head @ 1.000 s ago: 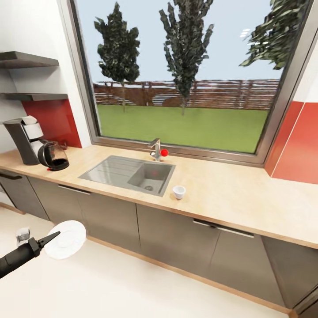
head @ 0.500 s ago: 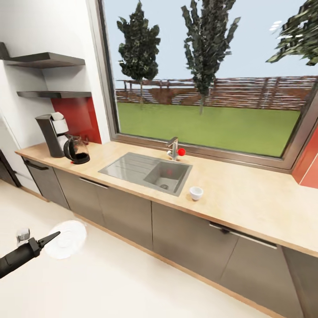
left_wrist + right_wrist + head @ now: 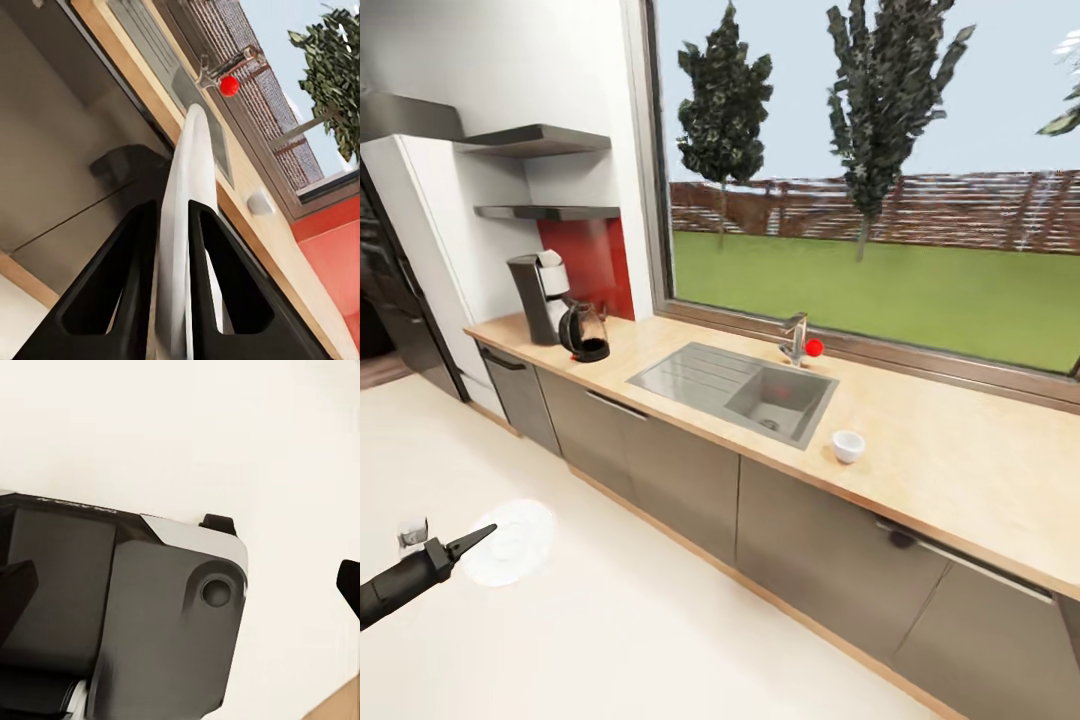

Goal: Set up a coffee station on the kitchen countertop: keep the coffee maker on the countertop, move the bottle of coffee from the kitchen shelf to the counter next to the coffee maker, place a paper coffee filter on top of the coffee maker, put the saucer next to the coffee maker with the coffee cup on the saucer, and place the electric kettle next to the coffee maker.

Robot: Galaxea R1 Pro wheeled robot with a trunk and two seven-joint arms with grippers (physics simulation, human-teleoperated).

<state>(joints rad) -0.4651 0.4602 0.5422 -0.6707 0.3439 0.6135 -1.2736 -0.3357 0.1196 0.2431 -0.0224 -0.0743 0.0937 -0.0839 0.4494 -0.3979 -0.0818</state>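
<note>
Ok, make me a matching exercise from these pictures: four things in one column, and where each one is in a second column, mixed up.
Things:
1. saucer
2. coffee cup
3. coffee maker
4. red knob

Places:
A. far end of the kitchen countertop, under the shelves
B. on the tap behind the sink
C. clamped in the left gripper, over the floor
D. on the countertop, just beside the sink

Pairs: 1-C, 2-D, 3-A, 4-B

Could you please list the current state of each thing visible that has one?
Small flat round white saucer: held on edge in the left pincer, over the floor.
Left pincer: shut on the saucer.
Small white rounded coffee cup: upright on the light wood-grain countertop, beside the sink.
Tall dark-grey coffee maker: upright on the countertop.
</note>
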